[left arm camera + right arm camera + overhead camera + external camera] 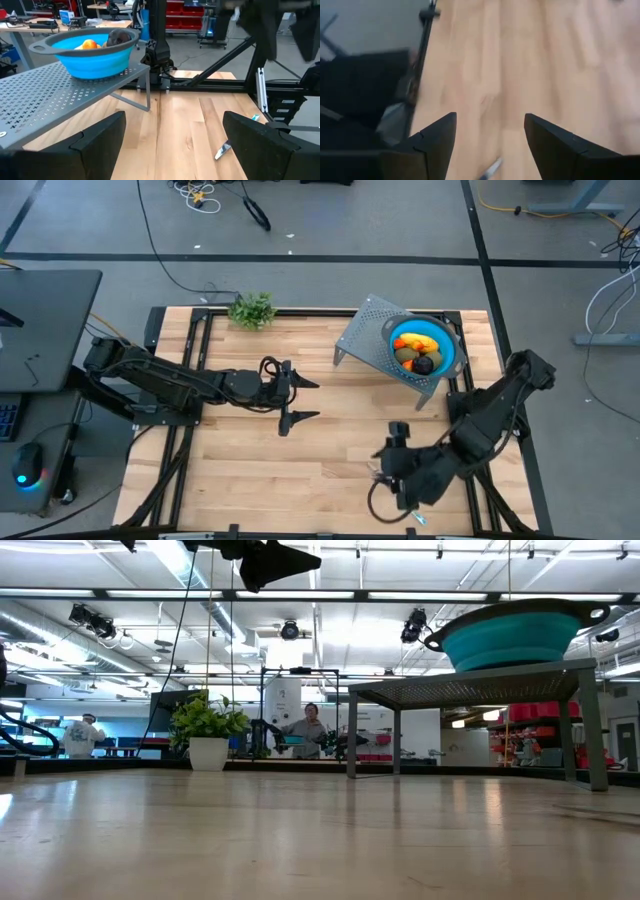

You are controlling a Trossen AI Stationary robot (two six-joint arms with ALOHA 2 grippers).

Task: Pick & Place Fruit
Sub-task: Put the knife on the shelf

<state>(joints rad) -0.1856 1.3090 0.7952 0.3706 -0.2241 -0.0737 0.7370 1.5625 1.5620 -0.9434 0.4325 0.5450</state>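
Observation:
The fruit (pixel 415 350) lies in a blue bowl (pixel 447 350): orange-red, yellow, olive-green and dark purple pieces. The bowl stands on a grey perforated metal stand (pixel 365 338) at the table's far right. In the left wrist view orange fruit (pixel 88 44) and the purple ball (pixel 118 36) show above the bowl's rim (pixel 75 50). My left gripper (pixel 302 401) is open and empty, above the table's middle, pointing toward the stand. My right gripper (pixel 490 140) is open and empty over the near right of the table (pixel 388 463).
A leafy green sprig (pixel 252 310) stands at the far edge, left of the stand. A slim knife (pixel 222 150) lies on the wood near the right arm, its blue end at the near edge (pixel 419 519). Bare wood (pixel 250 470) spreads over the table's middle and near left.

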